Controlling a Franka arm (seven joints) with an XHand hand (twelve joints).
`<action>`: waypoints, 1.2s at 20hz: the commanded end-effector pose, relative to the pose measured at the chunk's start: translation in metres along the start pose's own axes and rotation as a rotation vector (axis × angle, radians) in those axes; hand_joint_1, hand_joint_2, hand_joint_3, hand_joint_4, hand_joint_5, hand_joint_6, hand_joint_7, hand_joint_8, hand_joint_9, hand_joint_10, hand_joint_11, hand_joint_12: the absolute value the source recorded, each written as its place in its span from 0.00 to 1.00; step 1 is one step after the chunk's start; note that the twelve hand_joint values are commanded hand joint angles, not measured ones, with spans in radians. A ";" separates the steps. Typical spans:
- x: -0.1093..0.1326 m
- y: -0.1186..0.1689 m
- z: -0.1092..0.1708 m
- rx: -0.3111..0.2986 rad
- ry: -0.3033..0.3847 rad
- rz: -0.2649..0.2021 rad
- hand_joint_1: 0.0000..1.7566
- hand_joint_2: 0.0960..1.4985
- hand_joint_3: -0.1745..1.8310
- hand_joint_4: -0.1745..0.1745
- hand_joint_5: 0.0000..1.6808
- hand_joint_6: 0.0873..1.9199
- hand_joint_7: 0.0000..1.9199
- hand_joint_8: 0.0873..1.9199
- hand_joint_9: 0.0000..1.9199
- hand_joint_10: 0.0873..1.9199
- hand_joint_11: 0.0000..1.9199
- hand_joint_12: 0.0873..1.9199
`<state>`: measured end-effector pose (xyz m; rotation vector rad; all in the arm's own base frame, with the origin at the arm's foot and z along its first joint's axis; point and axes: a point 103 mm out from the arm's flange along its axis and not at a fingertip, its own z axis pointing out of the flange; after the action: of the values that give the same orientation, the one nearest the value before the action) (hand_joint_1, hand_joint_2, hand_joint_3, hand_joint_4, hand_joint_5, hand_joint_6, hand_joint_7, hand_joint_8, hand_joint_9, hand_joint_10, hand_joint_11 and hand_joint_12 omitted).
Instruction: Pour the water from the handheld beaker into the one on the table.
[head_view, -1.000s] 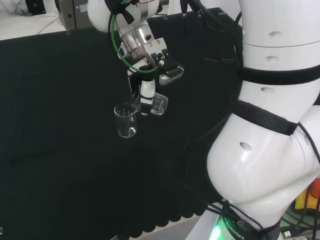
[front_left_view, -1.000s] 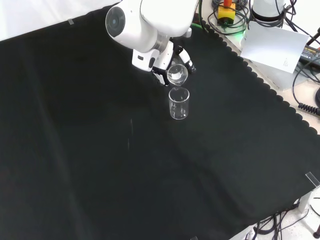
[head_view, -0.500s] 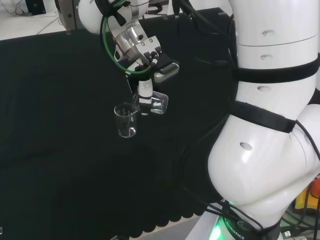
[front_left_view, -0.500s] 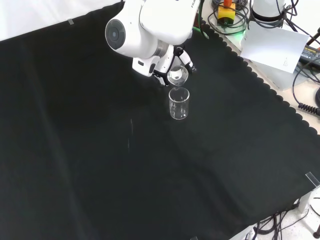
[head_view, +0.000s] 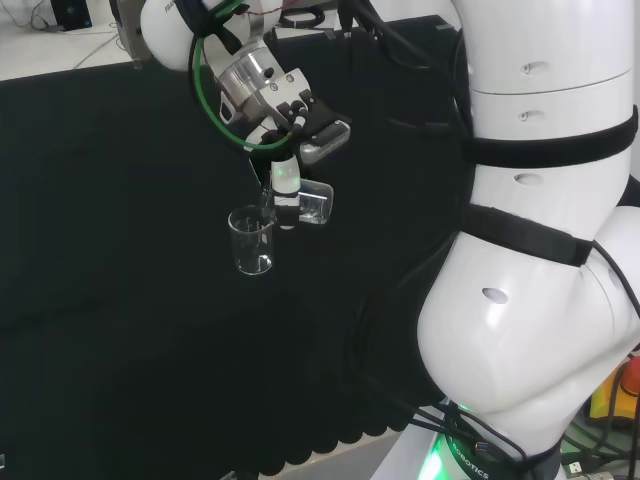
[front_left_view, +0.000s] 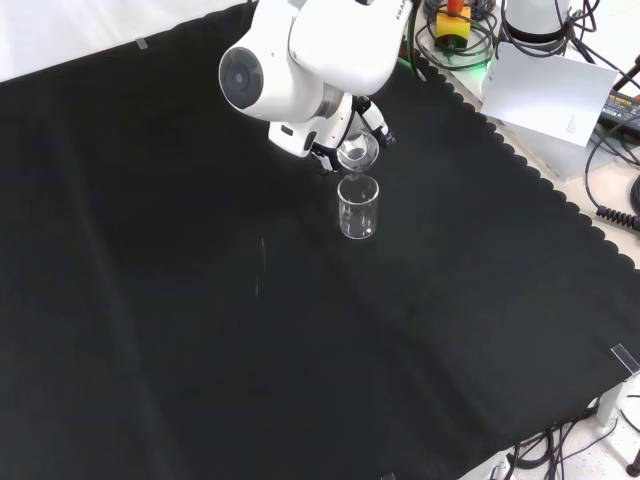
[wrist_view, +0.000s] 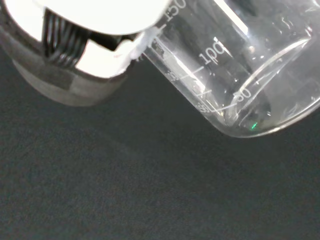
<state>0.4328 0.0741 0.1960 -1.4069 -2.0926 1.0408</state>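
Bench under black cloth, scalloped along its right edge in the front view, broad and bare toward the near and left edges. Arm link with round grey cap entering from the far edge in the front view, partly in front of the hand; in the head view, large white links at the right.

Hand hanging over the far middle of the cloth, fingers curled round the handheld beaker. Handheld beaker tipped nearly onto its side in the head view, mouth toward the standing beaker; in the front view, handheld beaker just above and behind the rim of the standing beaker. Touching or apart: cannot tell.

Standing beaker upright on the cloth, well clear of every edge, open cloth on all sides but the hand's. Contents of either vessel not discernible.

Wrist view: tilted clear wall of the handheld beaker with printed graduations, a blurred white and black part of the hand beside it, plain black cloth beneath.
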 end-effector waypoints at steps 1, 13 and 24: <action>0.003 -0.003 -0.006 0.002 -0.039 0.031 0.70 0.67 0.00 0.01 0.85 0.08 0.92 0.09 0.99 0.00 0.81 0.21; 0.008 0.001 -0.009 0.066 -0.091 0.078 0.70 0.67 0.00 0.03 0.85 0.08 0.92 0.09 0.99 0.00 0.81 0.21; 0.015 0.001 -0.015 0.057 -0.145 0.118 0.69 0.67 0.00 0.08 0.85 0.09 0.91 0.10 0.99 0.00 0.81 0.21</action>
<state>0.4373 0.0906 0.2024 -1.4727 -2.0753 1.2602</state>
